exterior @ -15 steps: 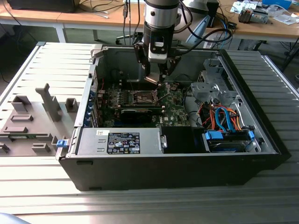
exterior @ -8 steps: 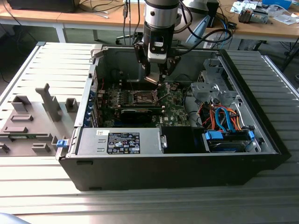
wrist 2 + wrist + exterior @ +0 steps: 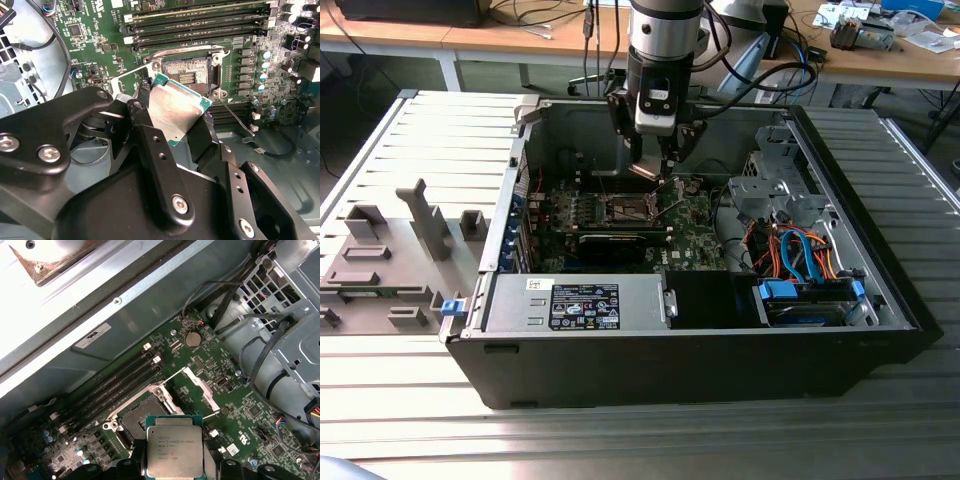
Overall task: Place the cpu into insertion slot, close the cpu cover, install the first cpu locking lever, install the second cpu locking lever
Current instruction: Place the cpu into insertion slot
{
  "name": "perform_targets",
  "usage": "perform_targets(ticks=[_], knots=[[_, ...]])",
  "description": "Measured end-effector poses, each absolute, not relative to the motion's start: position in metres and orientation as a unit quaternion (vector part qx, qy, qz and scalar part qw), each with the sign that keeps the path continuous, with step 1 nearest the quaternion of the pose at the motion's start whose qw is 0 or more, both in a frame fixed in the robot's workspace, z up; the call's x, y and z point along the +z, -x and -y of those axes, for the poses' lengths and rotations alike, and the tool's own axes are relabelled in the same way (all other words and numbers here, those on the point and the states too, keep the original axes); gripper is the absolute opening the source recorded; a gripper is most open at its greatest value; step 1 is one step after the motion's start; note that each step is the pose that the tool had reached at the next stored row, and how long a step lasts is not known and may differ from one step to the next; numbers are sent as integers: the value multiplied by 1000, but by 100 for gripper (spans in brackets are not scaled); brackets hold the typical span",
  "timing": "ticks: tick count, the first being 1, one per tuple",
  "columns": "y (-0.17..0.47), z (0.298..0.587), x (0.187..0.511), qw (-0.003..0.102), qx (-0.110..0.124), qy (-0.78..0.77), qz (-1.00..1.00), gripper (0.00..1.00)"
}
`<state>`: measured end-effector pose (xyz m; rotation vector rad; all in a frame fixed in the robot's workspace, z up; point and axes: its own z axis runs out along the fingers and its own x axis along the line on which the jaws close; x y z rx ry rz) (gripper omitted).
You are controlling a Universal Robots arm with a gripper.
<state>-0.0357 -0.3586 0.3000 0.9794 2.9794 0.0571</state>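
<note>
bright even light, glare on case wall (image 3: 100, 287)

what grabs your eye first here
The silvery cpu, gripped in the black claw and hanging over the open slot on the green board. Then the opened PC case, lying on its side on the slatted table.

Open computer case (image 3: 670, 365), laid flat on ribbed metal tabletop (image 3: 620, 440). Hand (image 3: 658, 172) is positioned inside from above. The cpu (image 3: 646, 171) is gripped at its tips, tilted, just above the insertion slot (image 3: 628, 208). Grey moulded fixture (image 3: 390, 265) is set at the exterior view's left — blue and orange cables (image 3: 798, 255) at its right.
</note>
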Motion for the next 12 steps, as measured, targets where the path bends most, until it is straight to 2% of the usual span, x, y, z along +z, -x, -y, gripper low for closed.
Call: perform_targets(ticks=[12], knots=[[36, 359, 300, 3, 18, -324, -946, 54]])
